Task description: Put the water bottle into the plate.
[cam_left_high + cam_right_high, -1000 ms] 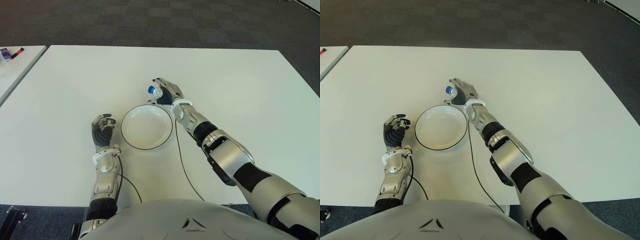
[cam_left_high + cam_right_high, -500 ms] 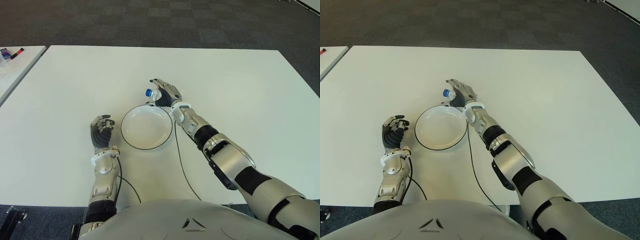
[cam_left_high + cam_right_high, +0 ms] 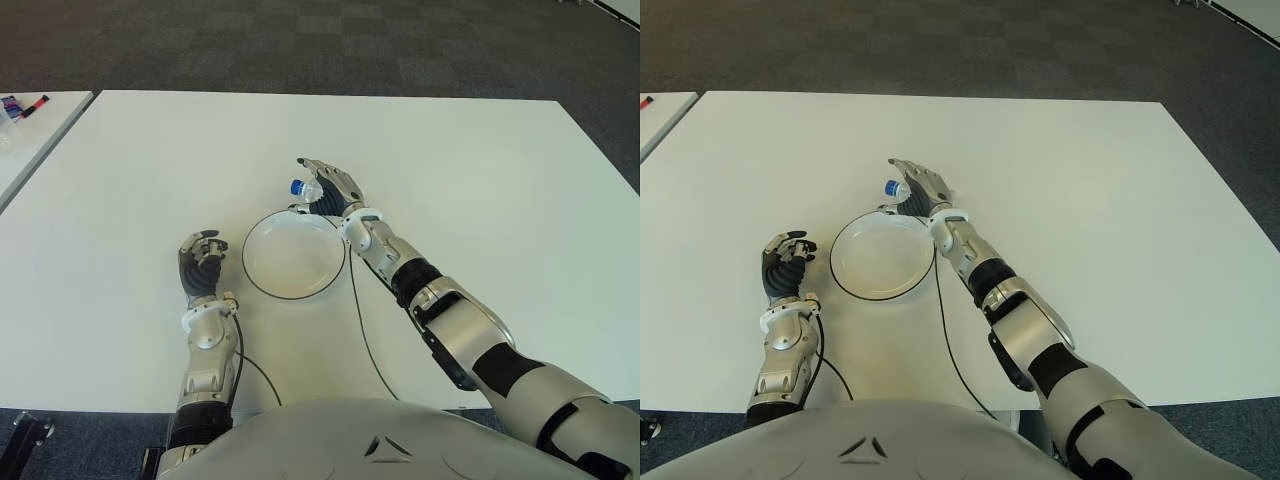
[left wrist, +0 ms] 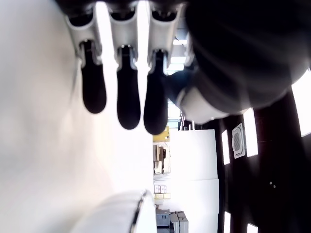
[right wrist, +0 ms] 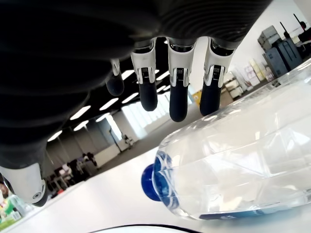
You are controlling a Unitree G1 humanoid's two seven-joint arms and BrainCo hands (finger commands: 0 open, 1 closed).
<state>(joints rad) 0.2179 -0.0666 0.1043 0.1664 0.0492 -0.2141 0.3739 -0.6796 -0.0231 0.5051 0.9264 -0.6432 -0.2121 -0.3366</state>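
A clear water bottle (image 5: 233, 160) with a blue cap (image 3: 297, 186) lies on its side at the far rim of the white, dark-rimmed plate (image 3: 293, 255). My right hand (image 3: 328, 182) hovers over the bottle. In the right wrist view its fingers (image 5: 178, 92) stretch straight out above the bottle, apart from it. Whether the bottle touches the plate rim or the table I cannot tell. My left hand (image 3: 200, 262) shows to the left of the plate, fingers (image 4: 129, 92) curled and holding nothing.
A thin black cable (image 3: 362, 320) runs from my right wrist across the white table (image 3: 480, 170) toward my body. A second table (image 3: 30, 130) with small items stands at the far left. Dark carpet lies beyond the far edge.
My right hand has shifted a little to the left with the bottle, and its fingers have closed slightly. The left hand has barely moved.
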